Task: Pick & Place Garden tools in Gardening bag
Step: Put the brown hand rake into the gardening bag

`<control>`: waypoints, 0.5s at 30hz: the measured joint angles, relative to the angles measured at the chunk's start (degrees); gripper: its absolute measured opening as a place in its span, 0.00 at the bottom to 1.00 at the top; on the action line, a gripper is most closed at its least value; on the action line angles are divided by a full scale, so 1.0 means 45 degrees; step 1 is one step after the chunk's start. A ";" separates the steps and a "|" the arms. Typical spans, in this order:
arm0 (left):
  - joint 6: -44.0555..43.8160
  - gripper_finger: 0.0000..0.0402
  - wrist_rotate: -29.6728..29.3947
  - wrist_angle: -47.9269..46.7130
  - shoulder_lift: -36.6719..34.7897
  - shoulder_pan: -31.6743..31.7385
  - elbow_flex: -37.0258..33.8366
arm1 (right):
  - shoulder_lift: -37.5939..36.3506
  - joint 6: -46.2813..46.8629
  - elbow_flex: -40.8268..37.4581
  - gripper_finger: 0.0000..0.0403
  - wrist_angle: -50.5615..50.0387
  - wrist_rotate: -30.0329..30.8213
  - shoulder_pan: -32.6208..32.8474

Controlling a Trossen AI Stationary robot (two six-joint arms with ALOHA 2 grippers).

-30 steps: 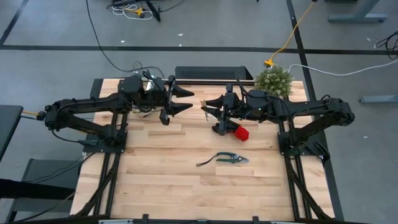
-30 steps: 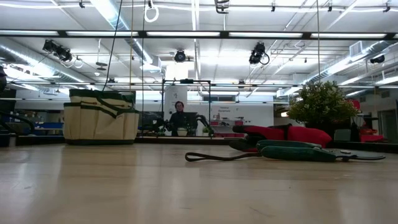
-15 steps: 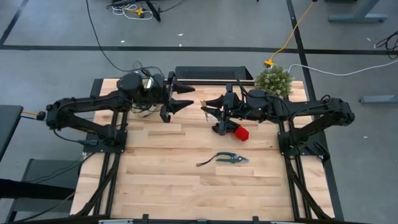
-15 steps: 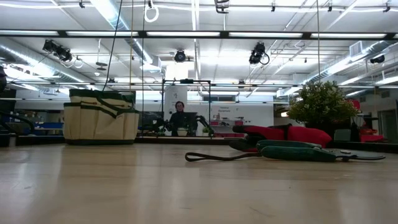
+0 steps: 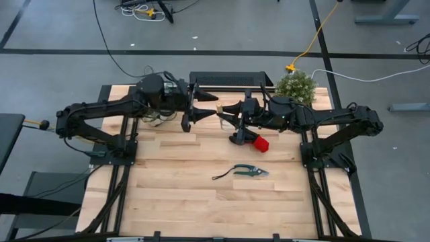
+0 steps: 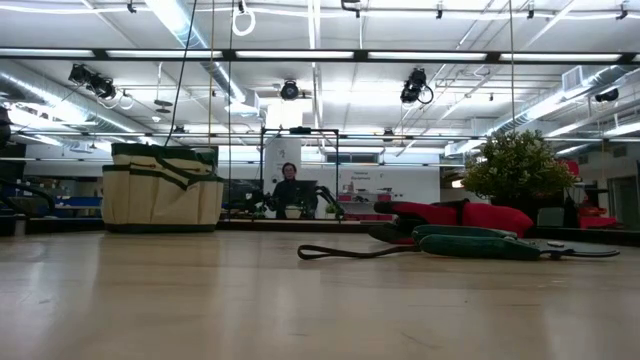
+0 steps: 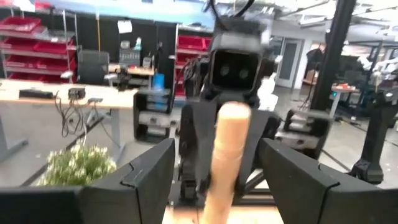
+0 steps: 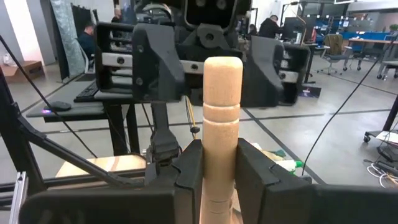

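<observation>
Handover step is underway above the table's far edge: right gripper [image 5: 227, 114] is clamping a wooden-handled tool [image 8: 222, 118], handle end pointing up, and the left gripper's fingers [image 7: 142, 180] are spread open around it. Next, left jaws need closing before right releases. Pruning shears [image 5: 250, 171] are lying mid-table; gardening bag [image 6: 162, 190] is standing at the far side.

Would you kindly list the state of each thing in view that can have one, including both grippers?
Right gripper: shut on the wooden handle, held above the table.
Left gripper: open, its fingers on either side of the handle's free end, not closed on it.
Wooden handle: gripped, off the table.
Pruning shears: lying flat on the table, untouched.
Gardening bag: standing upright.
Red glove: lying on the table below the right gripper.
</observation>
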 joint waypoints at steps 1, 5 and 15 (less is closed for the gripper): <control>-0.0023 0.61 -0.0022 -0.0094 0.0019 -0.0061 -0.0007 | 0.0000 0.0002 0.0000 0.16 0.0024 0.0000 0.0001; 0.0061 0.61 -0.0070 0.0161 0.0253 -0.0333 0.0000 | 0.0000 0.0002 0.0000 0.16 0.0110 0.0010 -0.0002; 0.0340 0.61 -0.0400 0.1212 0.0643 -0.0585 -0.0005 | 0.0000 0.0036 0.0000 0.16 0.0234 0.0000 0.0001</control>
